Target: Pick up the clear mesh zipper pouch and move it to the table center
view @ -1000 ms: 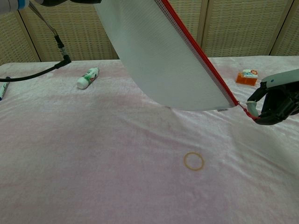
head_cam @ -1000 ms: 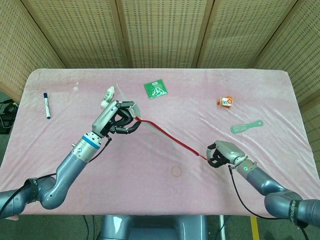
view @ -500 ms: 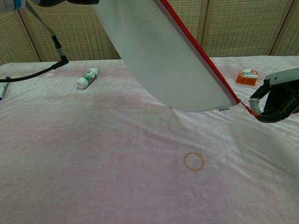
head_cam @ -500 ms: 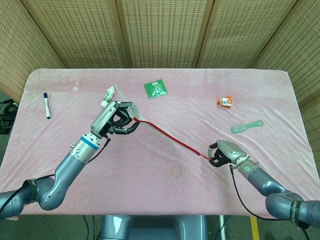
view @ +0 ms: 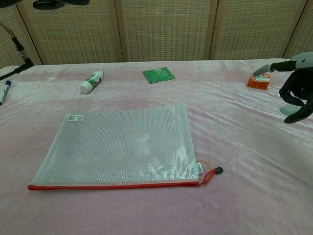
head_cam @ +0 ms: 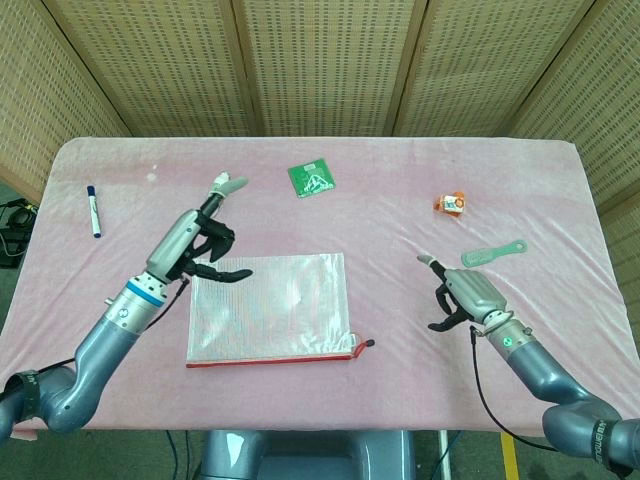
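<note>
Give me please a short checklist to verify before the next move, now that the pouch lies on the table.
1. Clear mesh zipper pouch lies flat on the table: ok.
2. Left hand holds nothing, fingers apart: ok.
3. Right hand holds nothing, off the red zipper pull: ok.
4. Pouch sits at table center: roughly; it looks a little left of the middle and nearer the front.
5. Pouch clear of the white tube and green packet: ok.
6. Rubber ring free: not ok, mostly under the pouch corner.
</note>
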